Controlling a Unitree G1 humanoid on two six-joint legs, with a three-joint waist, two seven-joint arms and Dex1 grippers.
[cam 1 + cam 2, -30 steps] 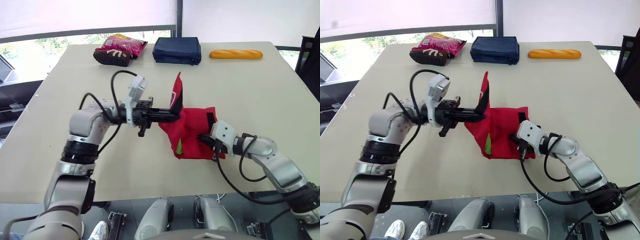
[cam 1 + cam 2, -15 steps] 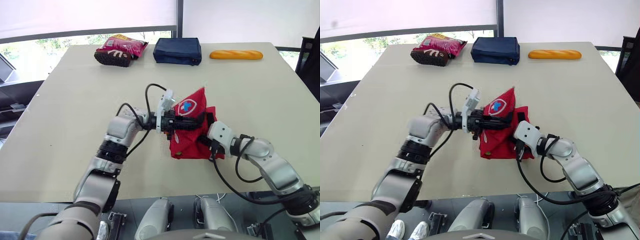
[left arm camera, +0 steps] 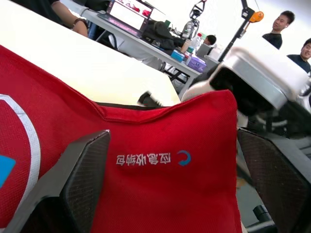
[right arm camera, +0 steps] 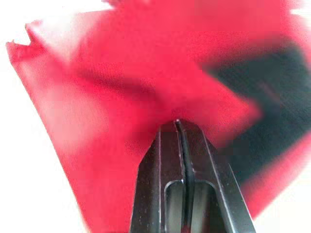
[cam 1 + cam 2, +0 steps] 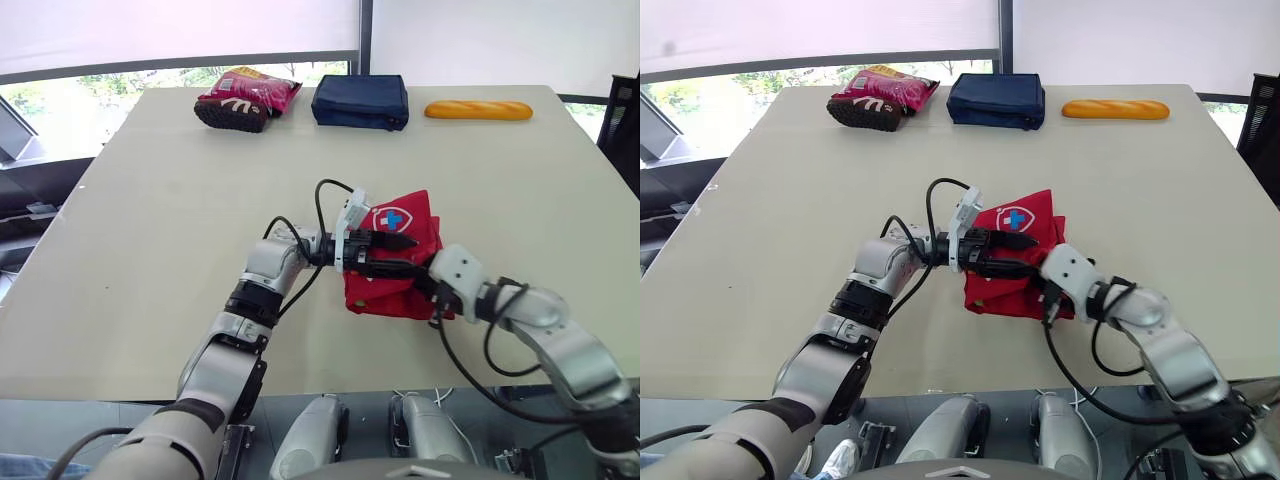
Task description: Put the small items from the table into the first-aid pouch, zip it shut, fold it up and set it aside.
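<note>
The red first-aid pouch [image 5: 415, 215] lies folded on the table [image 5: 180, 190], its flap with the white and blue cross facing up. My left gripper [image 5: 408, 254] reaches in from the left with its fingers open on either side of the folded flap; in the left wrist view the black pads [image 3: 85, 177] stand wide apart over the red fabric [image 3: 165, 141]. My right gripper [image 5: 431, 291] is shut, its tip resting against the pouch's near right edge. In the right wrist view the closed fingers [image 4: 177, 145] touch red cloth [image 4: 112, 82].
At the table's far edge lie a pink snack bag [image 5: 245, 98], a navy pouch [image 5: 360, 100] and a bread loaf [image 5: 478, 110]. Wide bare tabletop stretches to the left of the pouch and to its right. People sit at desks in the left wrist view's background.
My left gripper carried the raised flap over to the right, laid it down onto the pouch and opened its fingers. The right gripper stayed at the pouch's near right edge.
</note>
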